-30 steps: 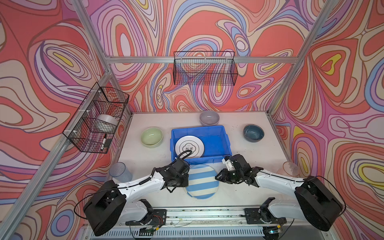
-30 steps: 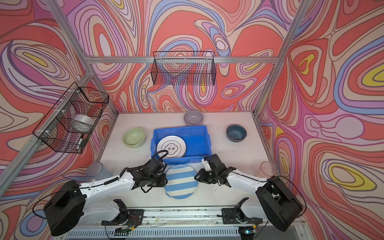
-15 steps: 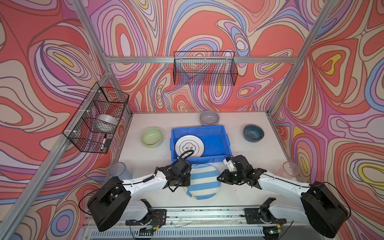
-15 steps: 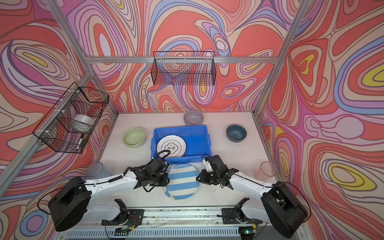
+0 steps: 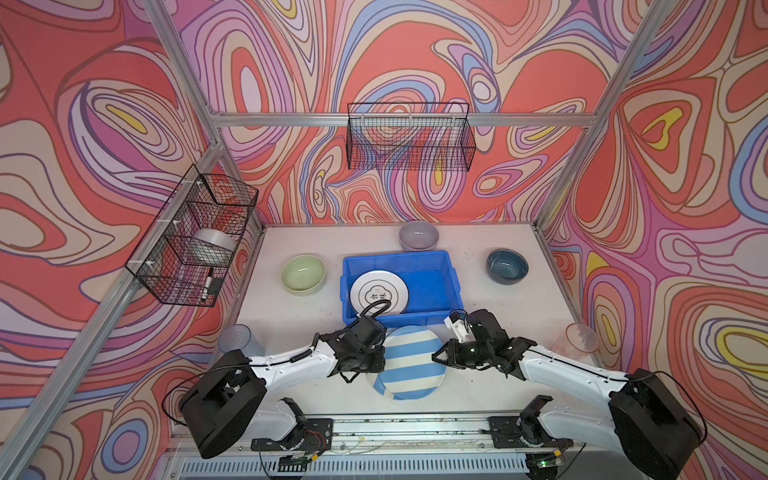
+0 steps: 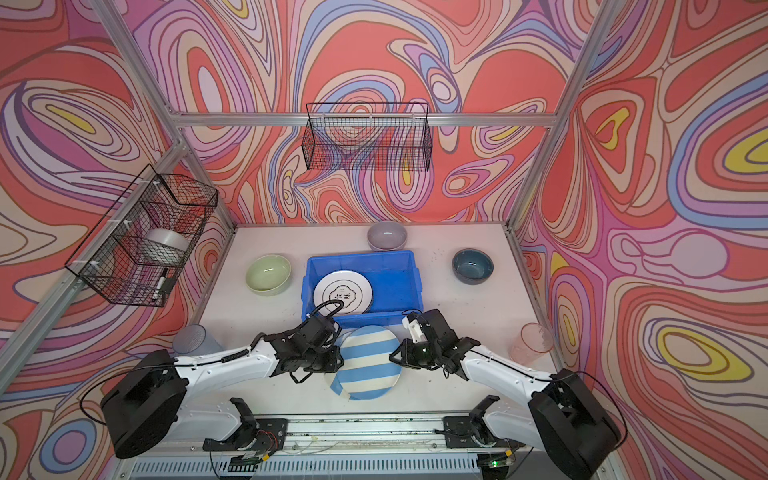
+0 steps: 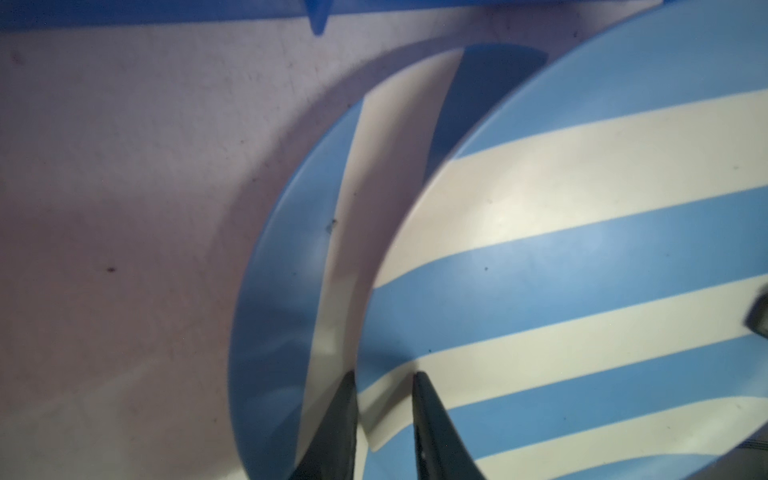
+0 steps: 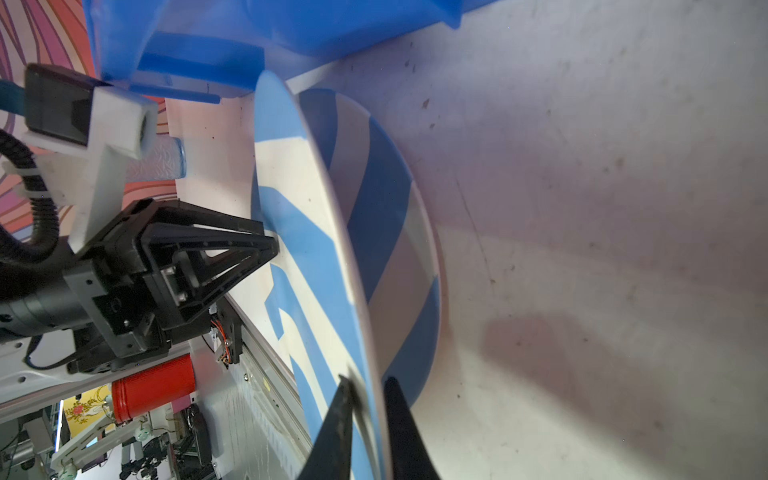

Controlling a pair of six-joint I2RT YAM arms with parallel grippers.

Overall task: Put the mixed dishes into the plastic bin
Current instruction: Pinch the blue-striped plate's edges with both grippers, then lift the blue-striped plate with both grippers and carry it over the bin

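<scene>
Compared with a second ago, the right tool point(image 5: 434, 356) has drawn its fingers together and now pinches the rim of the upper round blue-and-white striped plate point(image 5: 411, 357). The left tool point(image 5: 381, 360) is unchanged, clamped on the opposite rim, so the plate is held between the two tools. Under it lies a second, matching striped plate point(image 5: 379, 385), with only a crescent showing below the left tool. Both plates look smooth and matte, and the pale desk point(image 5: 291, 328) beneath them is speckled with dark flecks. The bright blue shallow rectangular plastic bin point(image 5: 415, 322), lipped at its rim, sits just beside both tools on the side away from the arm bases. It holds a glossy white round plate with dark rings point(image 5: 376, 286). In both top views the left tool's body hides its fingertips; only the wrist views show fingers straddling the rim. The left arm's black cable point(image 5: 374, 306) covers the white plate's near edge.
</scene>
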